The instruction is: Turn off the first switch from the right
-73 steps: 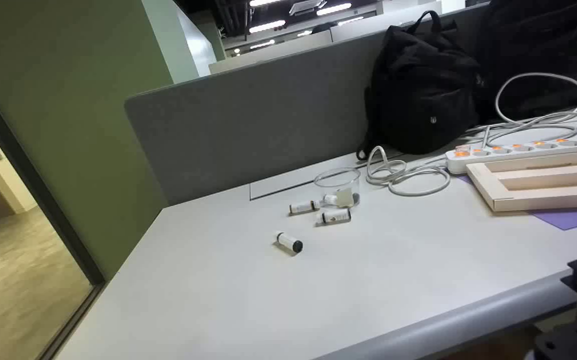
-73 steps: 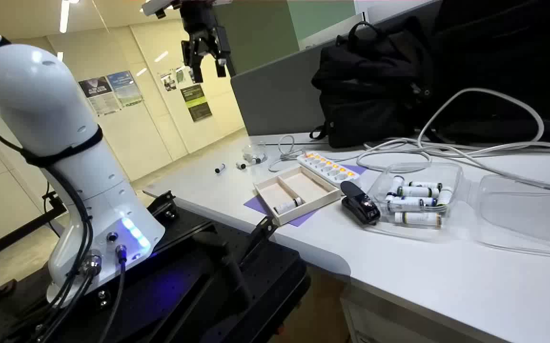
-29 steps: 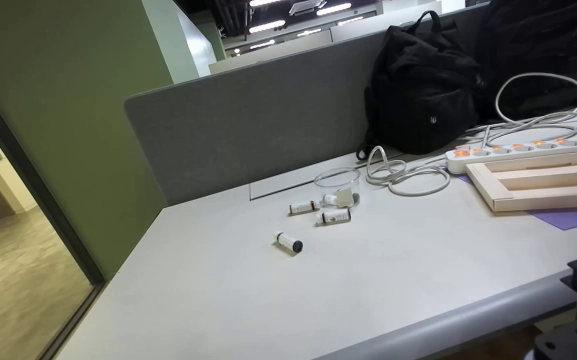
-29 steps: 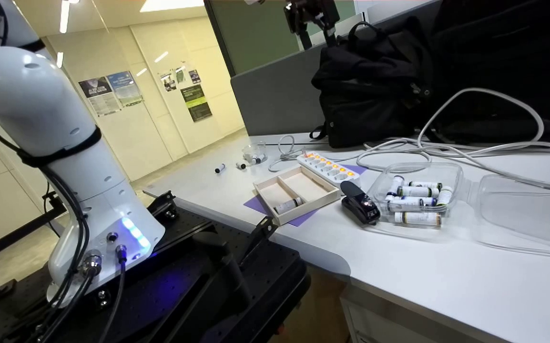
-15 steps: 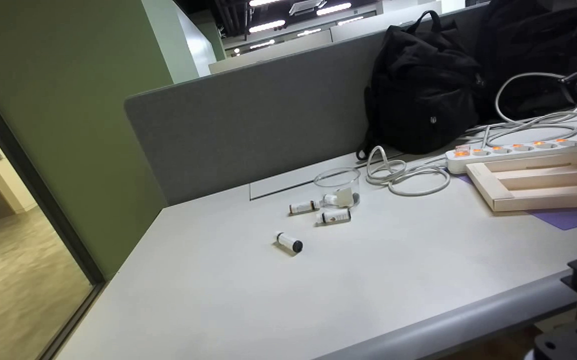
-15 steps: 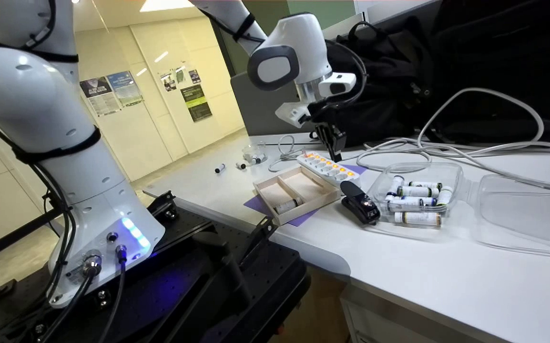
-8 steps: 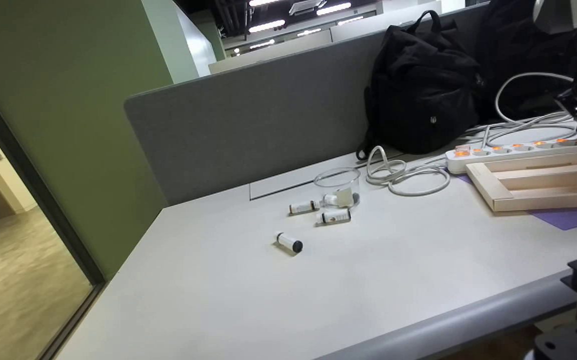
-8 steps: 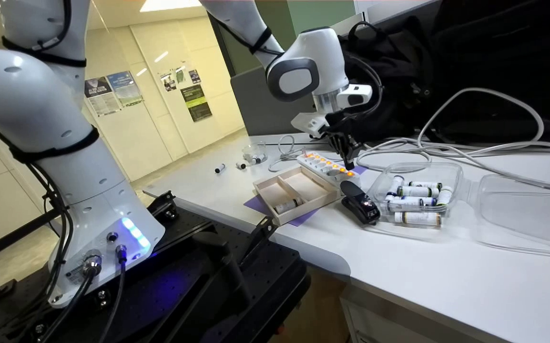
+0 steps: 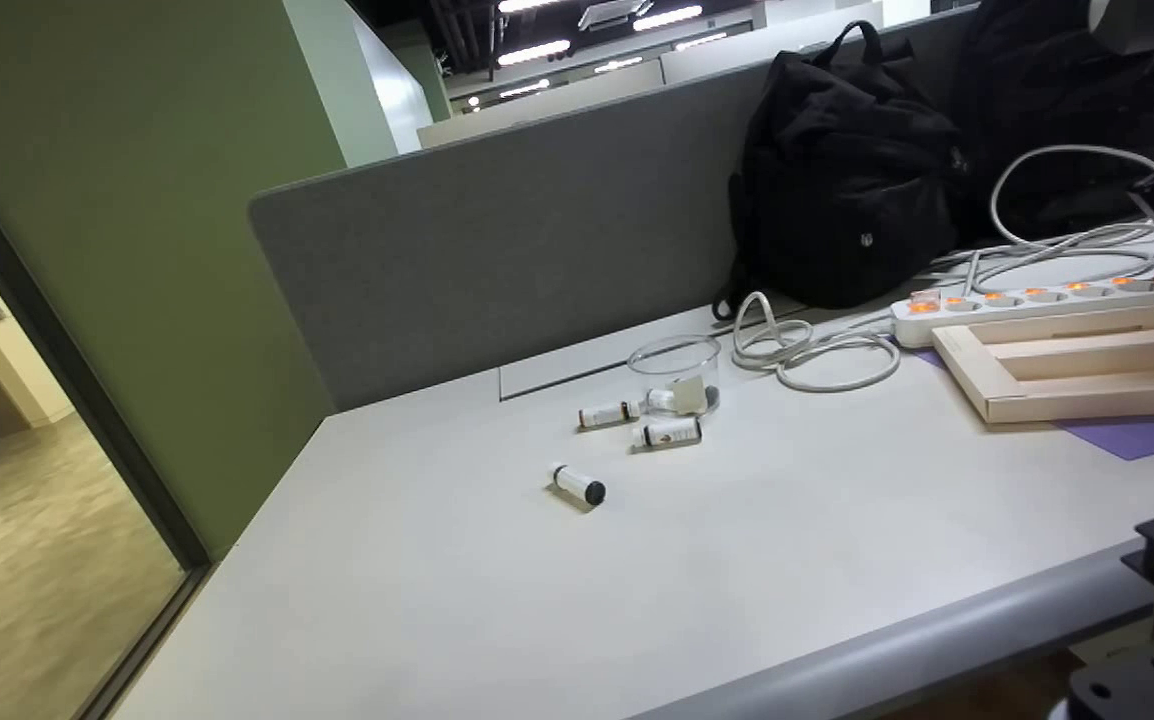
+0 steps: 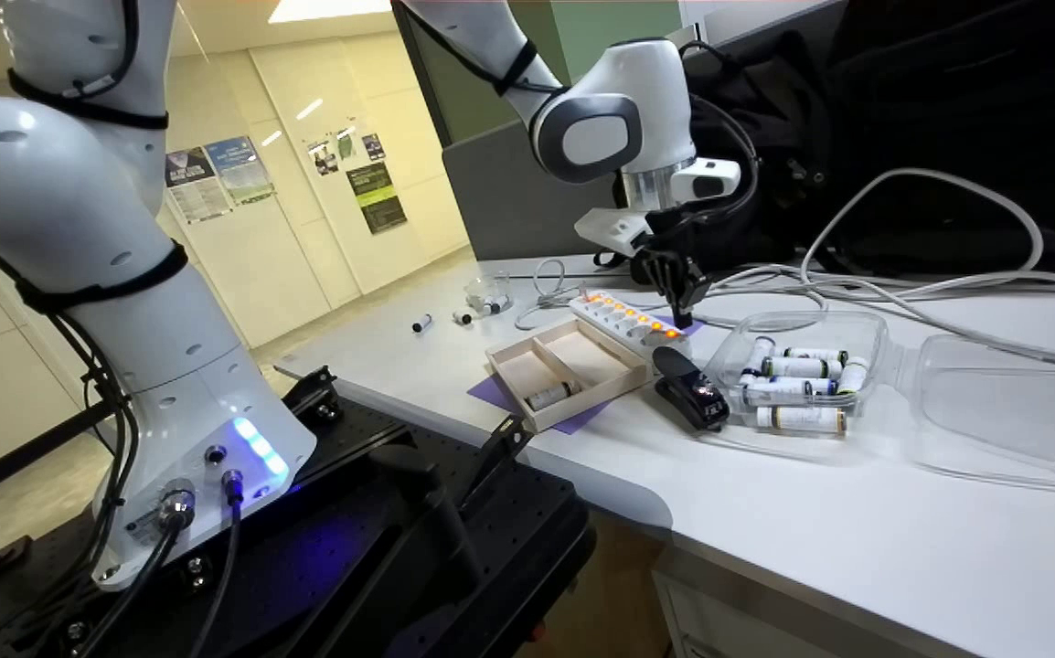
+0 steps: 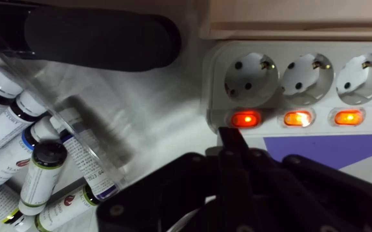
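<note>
The white power strip (image 10: 623, 322) lies on the desk with a row of lit orange switches. At its end nearest the clear box is the first switch from the right (image 10: 671, 334), glowing red-orange; the wrist view shows this switch (image 11: 246, 119) at the strip's left end. My gripper (image 11: 232, 129) is shut with nothing between its fingers, the tips just beside that switch's lower edge. In an exterior view the gripper (image 10: 684, 322) points down at the strip's end. Whether the tips touch the strip cannot be told.
A wooden tray (image 10: 571, 370) stands along the strip's side, on purple paper (image 11: 327, 149). Near the strip's end are a black clip-like object (image 10: 692, 388) and a clear box (image 10: 866, 329) of small bottles. White cables (image 10: 820, 283) and a black backpack (image 9: 847, 190) lie behind.
From high above the desk, my gripper has come down to the strip's end and its fingers have closed. Over the last half second it has shifted slightly right in both exterior views.
</note>
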